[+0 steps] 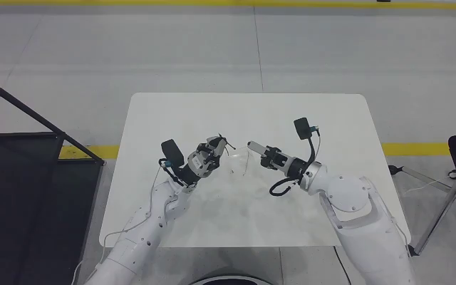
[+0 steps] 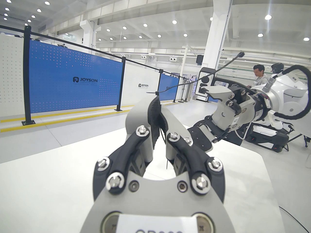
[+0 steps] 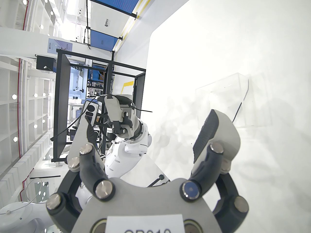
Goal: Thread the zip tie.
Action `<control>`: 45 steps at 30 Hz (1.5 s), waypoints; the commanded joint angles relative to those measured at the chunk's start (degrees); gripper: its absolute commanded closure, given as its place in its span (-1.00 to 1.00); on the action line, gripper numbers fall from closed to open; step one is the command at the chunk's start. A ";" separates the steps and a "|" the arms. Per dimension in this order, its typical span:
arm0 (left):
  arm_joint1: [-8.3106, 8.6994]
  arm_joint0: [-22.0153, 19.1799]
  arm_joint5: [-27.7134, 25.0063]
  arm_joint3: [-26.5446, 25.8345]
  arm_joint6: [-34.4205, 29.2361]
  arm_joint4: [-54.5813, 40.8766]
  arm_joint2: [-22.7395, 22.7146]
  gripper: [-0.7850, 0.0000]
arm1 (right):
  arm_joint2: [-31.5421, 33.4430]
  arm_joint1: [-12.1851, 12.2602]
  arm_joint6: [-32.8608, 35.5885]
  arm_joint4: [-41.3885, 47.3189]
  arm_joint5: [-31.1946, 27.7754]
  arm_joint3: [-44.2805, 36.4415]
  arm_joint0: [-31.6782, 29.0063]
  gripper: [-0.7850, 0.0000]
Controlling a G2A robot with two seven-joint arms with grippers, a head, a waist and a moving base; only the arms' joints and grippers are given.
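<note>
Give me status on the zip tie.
Left gripper shut on zip tie, unthreaded. Right gripper open, empty. Clear box on table, not blocking.

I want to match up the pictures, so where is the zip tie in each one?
Top view: the zip tie sticks out of the left end effector, near the middle of the white table.
Left wrist view: it is pinched in that end effector, with its long end reaching out ahead.
Right wrist view: a thin black line pokes from the far-off end effector.
Shared landmark: the left end effector shut on it.
</note>
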 commanded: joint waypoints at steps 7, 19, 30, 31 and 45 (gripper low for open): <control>0.00 0.00 0.00 0.00 0.00 0.00 0.00 1.00 | 0.00 0.00 0.00 0.00 0.00 0.00 0.00 -1.00; -0.04 2.01 0.04 -2.40 -2.43 -0.98 0.46 1.00 | -0.03 -0.02 -0.45 0.02 -0.54 -0.19 -0.20 -1.00; -0.61 3.35 -2.32 -5.84 -4.68 -13.06 -0.78 1.00 | 2.00 0.41 2.14 4.39 -22.44 2.28 -3.00 -1.00; -0.53 3.22 -2.58 -5.91 -5.62 -12.77 -1.06 1.00 | 2.48 0.47 1.46 3.91 -22.26 2.50 -3.14 -1.00; -0.91 4.59 0.67 -8.68 -7.07 -14.75 -0.59 1.00 | 0.45 0.18 3.11 5.99 -24.91 4.13 -1.74 -1.00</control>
